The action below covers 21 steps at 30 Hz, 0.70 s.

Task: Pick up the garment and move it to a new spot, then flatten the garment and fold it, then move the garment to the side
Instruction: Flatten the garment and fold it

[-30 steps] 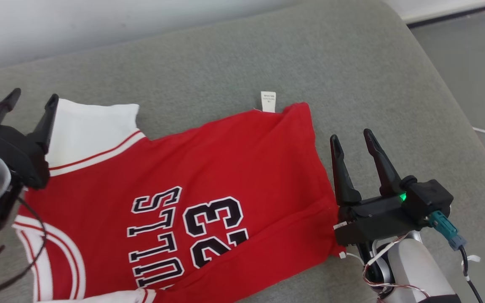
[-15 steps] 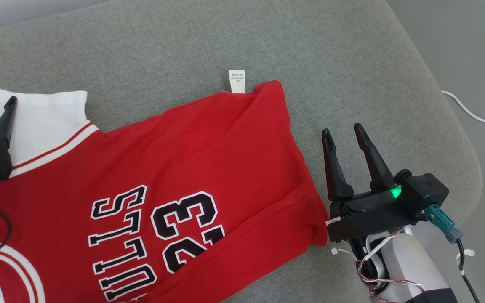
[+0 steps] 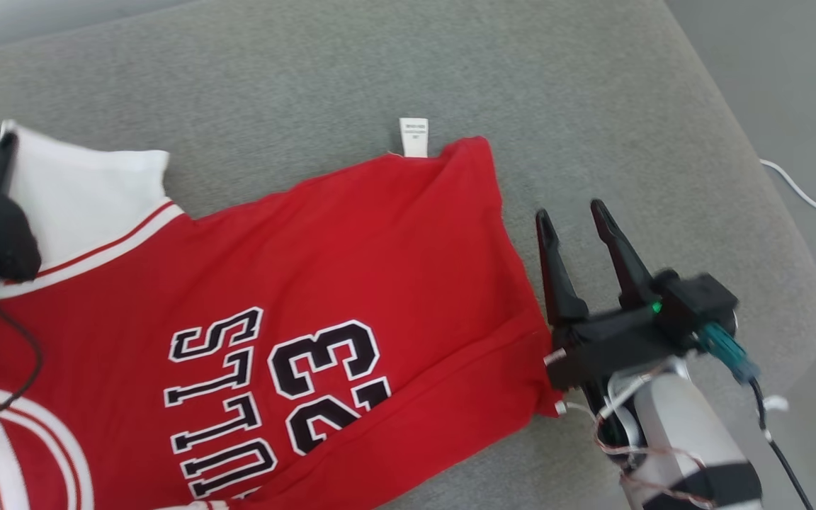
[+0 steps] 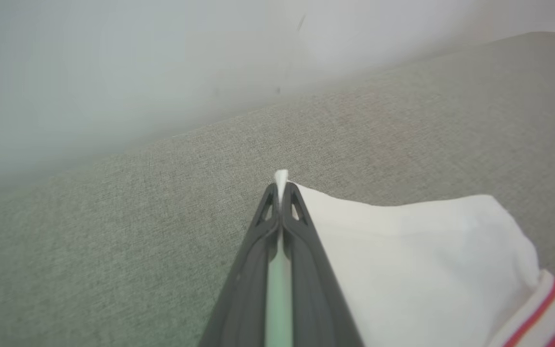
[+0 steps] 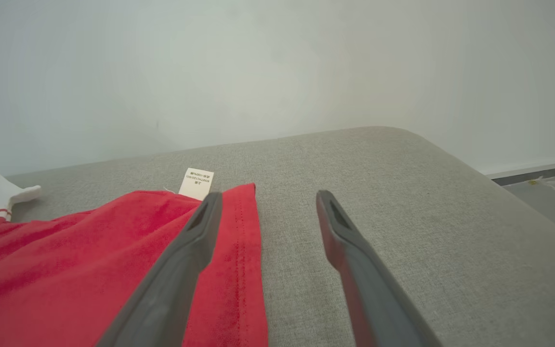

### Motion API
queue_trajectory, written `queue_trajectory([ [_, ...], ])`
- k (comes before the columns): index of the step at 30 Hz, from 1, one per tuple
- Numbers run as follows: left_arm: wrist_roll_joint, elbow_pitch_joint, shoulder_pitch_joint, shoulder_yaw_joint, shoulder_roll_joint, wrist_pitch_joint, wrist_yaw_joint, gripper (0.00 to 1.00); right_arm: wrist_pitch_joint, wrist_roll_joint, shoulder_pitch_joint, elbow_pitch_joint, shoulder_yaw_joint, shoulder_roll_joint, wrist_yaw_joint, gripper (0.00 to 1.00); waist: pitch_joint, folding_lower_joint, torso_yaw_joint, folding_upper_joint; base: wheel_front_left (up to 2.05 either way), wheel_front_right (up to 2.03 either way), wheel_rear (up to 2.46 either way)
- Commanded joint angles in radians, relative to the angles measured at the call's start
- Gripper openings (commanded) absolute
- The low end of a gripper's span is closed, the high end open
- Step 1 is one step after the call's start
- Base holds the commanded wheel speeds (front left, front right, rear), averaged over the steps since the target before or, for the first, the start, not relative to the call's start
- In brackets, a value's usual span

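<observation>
Head view: the red garment [image 3: 351, 283] stretches left to right across the grey cushion [image 3: 592, 106], sleeve upper left, hem centre right; left wrist view: the left hand [image 4: 281, 193] is clamped on the white sleeve [image 4: 403, 250] at its corner; right wrist view: the right hand [image 5: 268, 196] (fingers apart, holding nothing) straddles the hem [image 5: 246, 250], nearer that end.

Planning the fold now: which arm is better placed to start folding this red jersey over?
Left, probably. The left gripper is shut on the corner of the white sleeve, so it could lift and fold. The right gripper stands open beside the hem of the jersey, holding nothing.
</observation>
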Motion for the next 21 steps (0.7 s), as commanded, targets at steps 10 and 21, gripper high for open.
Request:
queue_trajectory([
  [10,-0.034,-0.082,0.014,-0.049,-0.019,-0.134,0.002,0.0,0.035,-0.006,-0.243,0.334,0.027,-0.051,-0.003,1.0,-0.038,0.0,0.099,-0.0001,0.0,0.0,0.0],
  [21,-0.028,-0.119,-0.023,-0.098,-0.04,-0.181,0.002,0.0,0.174,0.103,-0.455,0.601,0.103,-0.098,-0.003,1.0,-0.027,0.0,0.155,-0.0001,0.0,0.0,0.0],
])
